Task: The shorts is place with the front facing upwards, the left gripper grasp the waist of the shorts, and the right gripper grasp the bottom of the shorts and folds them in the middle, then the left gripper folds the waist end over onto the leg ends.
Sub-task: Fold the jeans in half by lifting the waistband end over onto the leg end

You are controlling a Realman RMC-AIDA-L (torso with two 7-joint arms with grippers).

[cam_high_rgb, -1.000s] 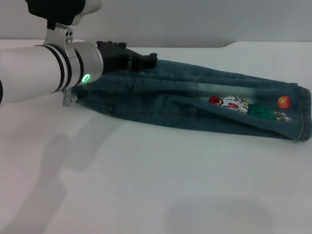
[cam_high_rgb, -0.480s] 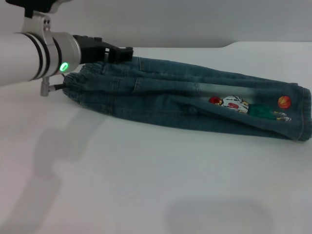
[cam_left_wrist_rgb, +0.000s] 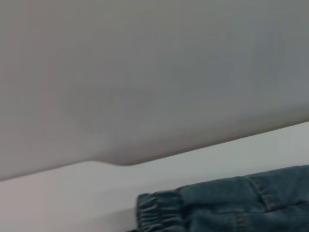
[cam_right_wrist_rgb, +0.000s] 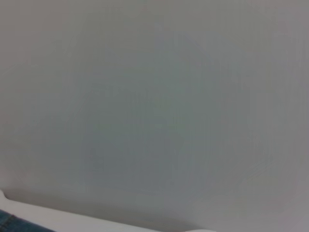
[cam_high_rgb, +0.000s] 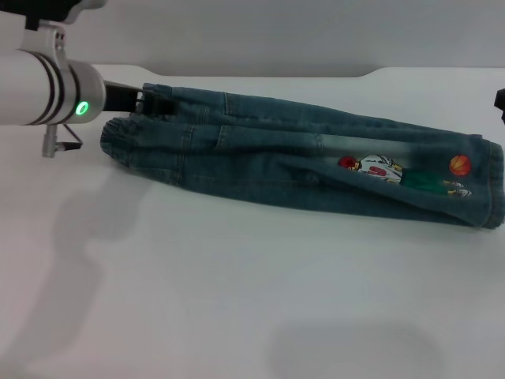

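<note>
The long blue-green denim shorts (cam_high_rgb: 308, 162) lie folded lengthwise into a narrow strip on the white table (cam_high_rgb: 237, 300), running from ten o'clock to three o'clock in the head view, cartoon and orange-ball print facing up near the three o'clock end. The gathered elastic waist of the shorts (cam_high_rgb: 118, 136) sits at ten o'clock. The left gripper (cam_high_rgb: 146, 100), a black claw on a white cylindrical arm with a green light, hangs just beside the waist's far edge; whether its prongs are spread or closed cannot be told. The right gripper (cam_high_rgb: 499, 101) shows only as a dark sliver at three o'clock.

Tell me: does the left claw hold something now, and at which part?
It cannot be told. The left claw is at the waist of the shorts, which lie flat.
</note>
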